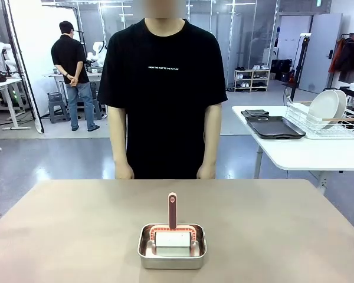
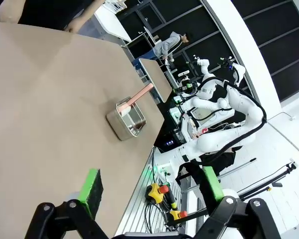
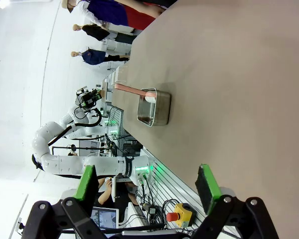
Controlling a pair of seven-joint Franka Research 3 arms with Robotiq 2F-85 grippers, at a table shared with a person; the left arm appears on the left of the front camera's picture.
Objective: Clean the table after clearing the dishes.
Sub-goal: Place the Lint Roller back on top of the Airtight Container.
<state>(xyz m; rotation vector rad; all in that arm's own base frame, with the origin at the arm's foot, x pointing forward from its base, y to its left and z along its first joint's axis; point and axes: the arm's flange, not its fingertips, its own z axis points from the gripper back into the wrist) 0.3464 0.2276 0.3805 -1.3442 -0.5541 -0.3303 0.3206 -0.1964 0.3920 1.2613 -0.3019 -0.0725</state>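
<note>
The brownish table (image 1: 76, 224) carries just a small steel pan (image 1: 171, 262) near its front middle. A cleaning tool with a pink handle (image 1: 172, 210) stands in the pan with a white block under it. White plates (image 1: 324, 109) stand in a wire rack on the white side table at the right, beside dark trays (image 1: 274, 127). My left gripper (image 2: 152, 184) hangs open above the table's (image 2: 40, 99) edge, far from the pan (image 2: 117, 127) and the handle (image 2: 139, 94). My right gripper (image 3: 145, 181) is open too, well off the pan (image 3: 159, 112) on the table (image 3: 239, 74).
A person in a black shirt stands at the table's far edge, hands (image 1: 124, 171) hanging down. The white side table (image 1: 307, 153) lies to the back right. Emergency-stop buttons (image 2: 162, 190) and cables sit below the table's near edge.
</note>
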